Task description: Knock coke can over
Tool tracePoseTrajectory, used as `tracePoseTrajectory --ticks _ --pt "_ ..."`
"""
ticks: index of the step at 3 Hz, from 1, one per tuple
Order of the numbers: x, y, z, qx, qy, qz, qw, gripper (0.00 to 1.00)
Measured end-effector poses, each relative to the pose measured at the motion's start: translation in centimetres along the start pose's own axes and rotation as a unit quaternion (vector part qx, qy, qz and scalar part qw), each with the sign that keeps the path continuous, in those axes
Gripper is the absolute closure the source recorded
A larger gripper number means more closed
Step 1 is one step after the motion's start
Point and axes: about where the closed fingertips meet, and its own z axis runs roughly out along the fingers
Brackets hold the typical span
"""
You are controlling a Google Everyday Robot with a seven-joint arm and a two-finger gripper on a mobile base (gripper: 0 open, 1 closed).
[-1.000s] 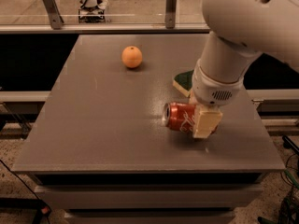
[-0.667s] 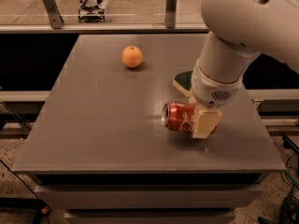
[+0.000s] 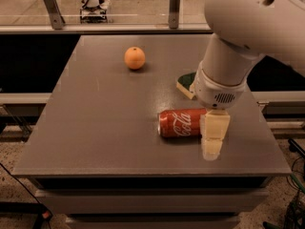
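Already the coke can (image 3: 182, 123) lies toppled; the gripper (image 3: 213, 144) sits at its three o'clock end, fully open; next, lift clear.

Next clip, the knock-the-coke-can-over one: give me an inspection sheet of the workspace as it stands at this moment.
Surface: grey table, flat, no spills seen.
Job's things: coke can lying on its side, toward the table's front right.
Clutter: orange toward the back; green and yellow sponge, partly hidden behind the arm.
Grippers: tool low at the can's right end; whether it touches the can cannot be told.
Cables: loose cables on the floor at lower right.
Surroundings: metal brackets on a rail behind the table.
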Motion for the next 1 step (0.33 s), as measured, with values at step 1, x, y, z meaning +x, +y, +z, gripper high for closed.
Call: tracePoseTrajectory --ticks 1 --pt "0.00 0.00 0.00 0.000 0.000 0.000 1.0000 0.00"
